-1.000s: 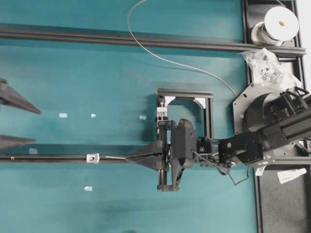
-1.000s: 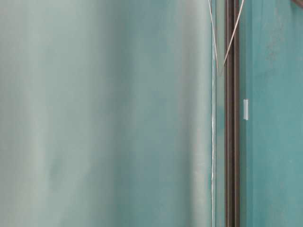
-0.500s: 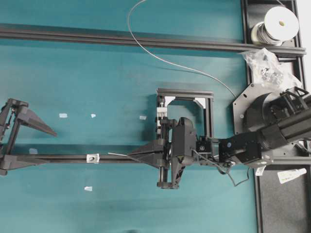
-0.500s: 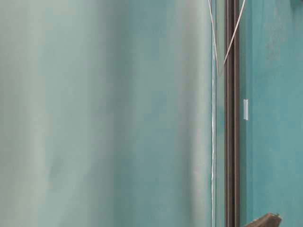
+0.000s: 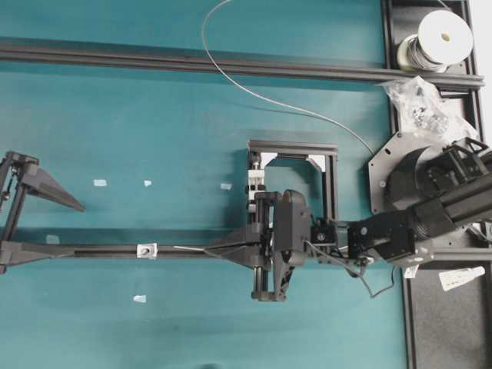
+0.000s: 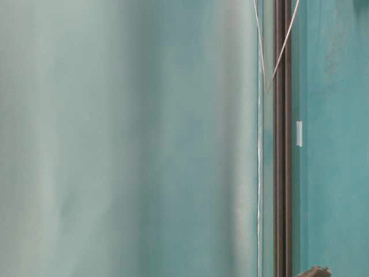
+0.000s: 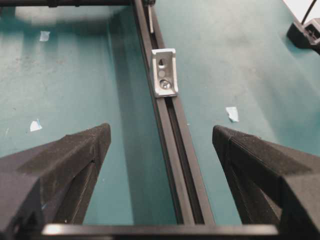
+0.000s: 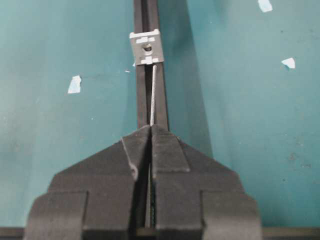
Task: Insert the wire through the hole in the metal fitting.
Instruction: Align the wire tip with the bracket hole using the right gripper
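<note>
The metal fitting point(image 5: 146, 250) is a small silvery square with a dark hole, sitting on the lower black rail point(image 5: 100, 250). My right gripper point(image 5: 206, 250) is shut on the wire point(image 8: 153, 95), and a short straight end sticks out toward the fitting point(image 8: 146, 48). The tip stops just short of the fitting, lined up with the rail. The rest of the wire point(image 5: 254, 94) curves away to the back. My left gripper point(image 5: 77, 228) stands open, straddling the rail left of the fitting point(image 7: 165, 72), with one of its fingers point(image 7: 75, 155) on each side of the rail.
A wire spool point(image 5: 442, 34) and a bag of hardware point(image 5: 419, 104) sit at the back right. A small black rail frame point(image 5: 292, 150) stands behind my right gripper. A long upper rail point(image 5: 192, 61) crosses the back. Pale tape scraps point(image 5: 100, 183) dot the mat.
My left gripper came in from the left edge and now straddles the lower rail, easing back slightly at the end. The right gripper with the wire drifted slightly right.
</note>
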